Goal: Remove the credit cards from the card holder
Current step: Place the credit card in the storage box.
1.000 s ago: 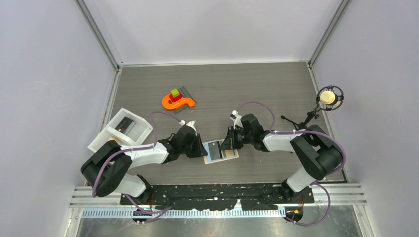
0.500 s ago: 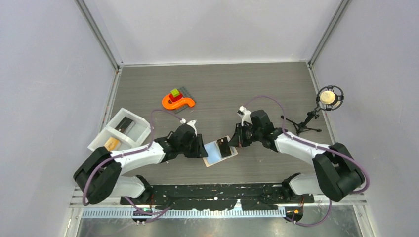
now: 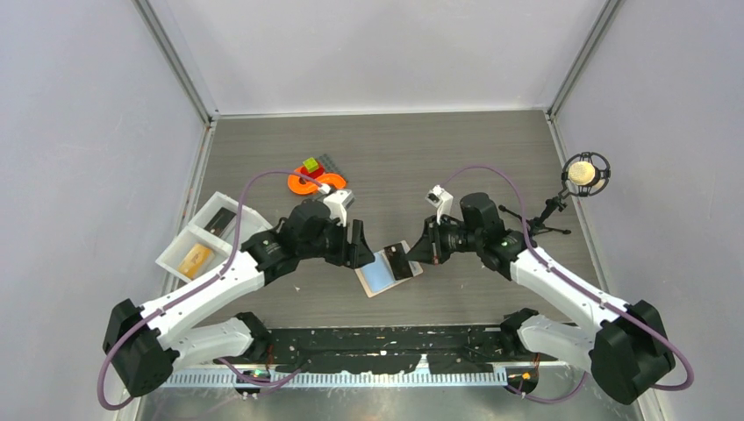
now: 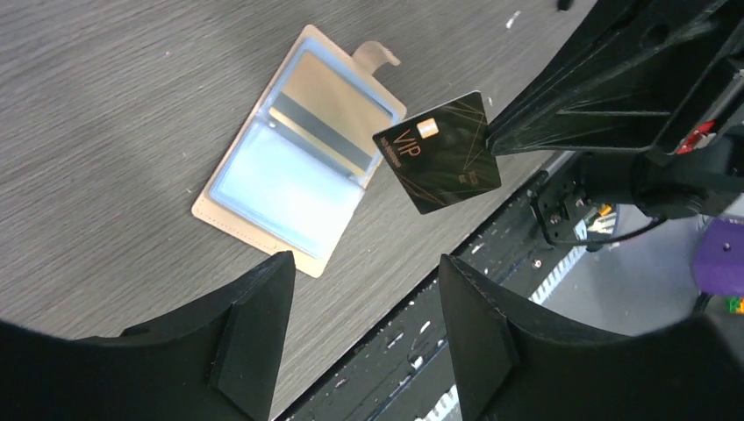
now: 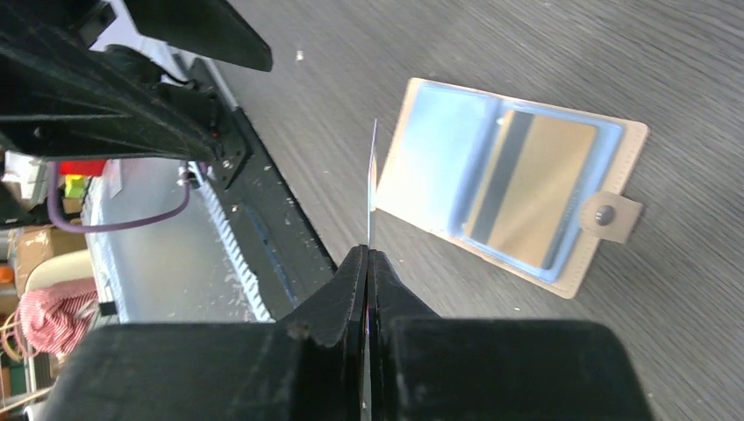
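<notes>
Lifted out since a second ago, the black credit card [image 4: 437,151] is now held in the air, whereas before it lay on the open wallet. Both arms have risen and drawn back, and the wallet has turned a little. In the top view the card hangs over the right-hand part of the card holder [image 4: 298,162]. The right pincer [image 5: 368,254] is clamped together on the card, which stands edge-on between its fingers. Gold lettering on its face reads VIP.

The holder lies open and flat on the bench [image 3: 456,158], pale blue faces up, with its snap tab [image 4: 377,54] sticking out from one side. One pocket holds a gold-tan card [image 5: 531,189] with a dark stripe. The left pincer [image 4: 364,272] hovers above the holder's left end, fingers apart, touching nothing.

On the dark grey wood-grain bench, a white two-compartment tray [image 3: 188,226] sits at the left edge. It has a dark flat piece [image 3: 221,219] in the far compartment and an orange-yellow one [image 3: 195,260] in the near. An orange S-shaped toy [image 3: 300,182] lies farther back. A small microphone [image 3: 586,171] on a tripod stands at the right edge. Pale grey walls close in three sides, with aluminium posts at the far corners.
</notes>
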